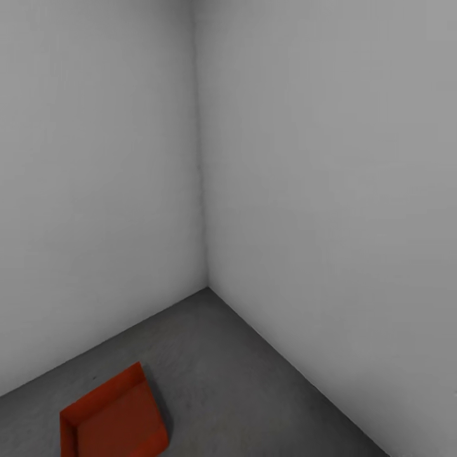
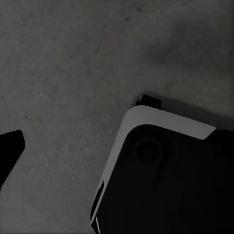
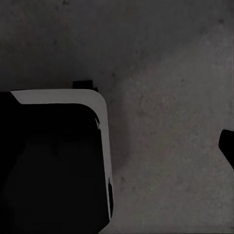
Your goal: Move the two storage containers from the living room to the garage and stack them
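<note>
In a corner of the garage, where two plain grey-white walls [image 1: 127,190] met the floor [image 1: 241,368], one storage container [image 1: 114,419] rested on the dark mottled concrete. The red-orange bin lay at the lower left of the head view, partly cut off by the lower edge of the picture, open side up, with its thin upright walls and flat base visible. Its far edge ran roughly parallel to the left wall; its full outline could not be read because of the cropping. It stood well clear of the corner and apart from both walls.

Both wrist views looked down onto bare concrete beside the robot base [image 2: 165,175], a dark body with a pale rounded edge. A dark sliver at the edge of each wrist view may have been a fingertip, but the opening of either gripper could not be determined, and nothing could be seen held in either.

Judging by its position at the left of the head view, the container lay toward the left arm's side. No second bin appeared, so stacking probably remained to be done.
</note>
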`<state>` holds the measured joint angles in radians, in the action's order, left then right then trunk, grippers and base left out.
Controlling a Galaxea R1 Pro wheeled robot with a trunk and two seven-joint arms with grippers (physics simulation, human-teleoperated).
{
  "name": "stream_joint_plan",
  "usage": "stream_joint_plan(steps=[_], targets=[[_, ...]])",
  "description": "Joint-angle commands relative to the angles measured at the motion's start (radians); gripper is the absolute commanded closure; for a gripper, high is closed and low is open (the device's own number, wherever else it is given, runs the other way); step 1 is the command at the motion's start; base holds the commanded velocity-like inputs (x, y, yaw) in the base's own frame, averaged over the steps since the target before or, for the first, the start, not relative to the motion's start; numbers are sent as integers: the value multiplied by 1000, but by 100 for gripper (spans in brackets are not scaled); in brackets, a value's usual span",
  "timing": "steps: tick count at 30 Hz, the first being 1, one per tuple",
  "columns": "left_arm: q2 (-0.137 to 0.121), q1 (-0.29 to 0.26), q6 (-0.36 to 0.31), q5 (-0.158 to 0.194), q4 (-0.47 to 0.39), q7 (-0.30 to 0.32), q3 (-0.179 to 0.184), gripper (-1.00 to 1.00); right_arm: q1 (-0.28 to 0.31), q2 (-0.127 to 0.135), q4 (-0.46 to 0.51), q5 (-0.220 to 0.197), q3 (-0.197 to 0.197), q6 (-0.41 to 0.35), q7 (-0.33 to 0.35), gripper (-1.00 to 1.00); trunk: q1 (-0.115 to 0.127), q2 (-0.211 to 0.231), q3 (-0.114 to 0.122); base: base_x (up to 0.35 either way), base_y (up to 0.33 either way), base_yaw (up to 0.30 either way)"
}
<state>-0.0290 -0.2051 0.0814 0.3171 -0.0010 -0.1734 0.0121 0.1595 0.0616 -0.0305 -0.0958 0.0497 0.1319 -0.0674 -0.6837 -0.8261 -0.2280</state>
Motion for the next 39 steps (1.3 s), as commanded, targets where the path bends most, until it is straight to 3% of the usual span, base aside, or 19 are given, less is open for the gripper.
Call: stream_joint_plan(steps=[1,16,22,26,29,31,39], targets=[[0,0,3,5,0,-2,2,-100,2,0,-3,-10,6,6,0,-100,0,-1,0,0,0,-230],[0,0,3,5,1,-2,2,-100,2,1,-3,-11,6,6,0,-100,0,-1,18,0,0,-227],[-6,0,-9,3,1,99,3,-100,2,1,-5,-13,4,8,0,-100,0,-1,24,0,8,-231],[-9,0,-11,3,1,132,3,-100,2,1,-5,-47,4,9,0,-100,0,-1,29,0,55,-233],[-9,0,-12,3,1,141,3,-100,2,5,-5,-113,4,11,1,-100,0,-1,32,0,38,-233],[-9,0,-12,3,1,143,3,-100,2,6,-5,-130,4,11,1,-100,0,-1,35,0,14,-233],[-9,0,-11,3,1,144,3,-100,0,7,-5,-146,5,11,1,-100,0,-1,44,0,3,-233]])
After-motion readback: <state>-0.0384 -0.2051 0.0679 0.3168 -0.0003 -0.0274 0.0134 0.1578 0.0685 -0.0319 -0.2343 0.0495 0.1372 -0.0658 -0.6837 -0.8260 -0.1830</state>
